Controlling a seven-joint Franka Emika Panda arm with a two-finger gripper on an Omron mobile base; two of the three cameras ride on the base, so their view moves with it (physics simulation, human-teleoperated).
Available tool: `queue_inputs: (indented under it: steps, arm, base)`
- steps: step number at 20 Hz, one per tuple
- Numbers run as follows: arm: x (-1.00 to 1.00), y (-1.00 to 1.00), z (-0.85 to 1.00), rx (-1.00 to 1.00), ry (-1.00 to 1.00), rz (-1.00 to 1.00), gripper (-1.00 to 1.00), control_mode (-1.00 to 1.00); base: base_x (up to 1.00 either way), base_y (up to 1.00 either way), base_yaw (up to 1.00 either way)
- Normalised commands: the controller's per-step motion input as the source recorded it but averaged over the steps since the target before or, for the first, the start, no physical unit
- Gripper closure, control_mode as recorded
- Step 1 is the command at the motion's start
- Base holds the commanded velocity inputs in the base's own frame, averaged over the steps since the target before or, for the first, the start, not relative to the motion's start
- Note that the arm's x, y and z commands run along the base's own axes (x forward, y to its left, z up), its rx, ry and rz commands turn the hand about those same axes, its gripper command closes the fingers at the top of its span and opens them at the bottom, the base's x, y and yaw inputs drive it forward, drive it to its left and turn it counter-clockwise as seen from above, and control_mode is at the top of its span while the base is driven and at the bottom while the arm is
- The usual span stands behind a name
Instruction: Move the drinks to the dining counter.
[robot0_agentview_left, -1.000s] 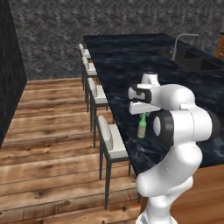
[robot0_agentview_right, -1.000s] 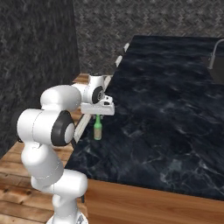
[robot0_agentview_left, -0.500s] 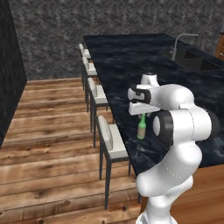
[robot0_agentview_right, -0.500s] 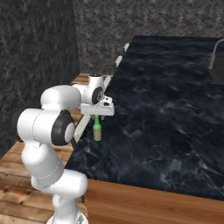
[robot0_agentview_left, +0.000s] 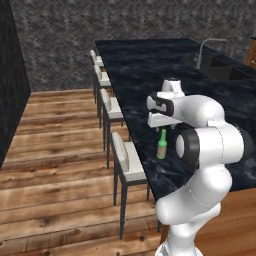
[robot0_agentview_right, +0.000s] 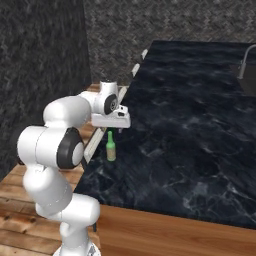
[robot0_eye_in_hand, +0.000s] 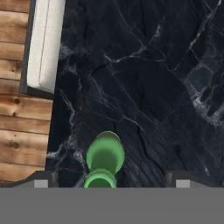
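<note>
white stools (robot0_agentview_left: 122, 159), wood floor (robot0_agentview_left: 55, 165), grey stone wall (robot0_agentview_left: 100, 22)

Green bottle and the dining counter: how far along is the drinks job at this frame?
Done: the green bottle stands upright on the dining counter, near its stool-side edge. In hand: nothing; the gripper sits open above the bottle's cap. Left: any other drinks, none on the counter here.

bottle (robot0_agentview_left: 161, 145) upright on dining counter (robot0_agentview_left: 150, 70) nr stool-side edge, end effector (robot0_agentview_left: 163, 126) directly above, stools (robot0_agentview_left: 127, 162) alongside

It is a home kitchen: a long black marble worktop (robot0_agentview_left: 150, 65) with white-seated stools (robot0_agentview_left: 125, 162), a sink faucet (robot0_agentview_left: 205, 50), wooden floor (robot0_agentview_left: 55, 165).
</note>
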Motion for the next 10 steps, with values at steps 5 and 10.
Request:
queue_inputs:
  steps: [5, 10]
  arm:
    - [-0.35, 0.00, 0.53, 0.00, 0.00, -0.02, -1.00, -1.00]
    - [-0.66, -0.06, 0.42, 0.00, -0.03, -0.02, -1.00, -1.00]
  base:
    - [0.00, 0.00, 0.00]
    - [0.00, 0.00, 0.00]
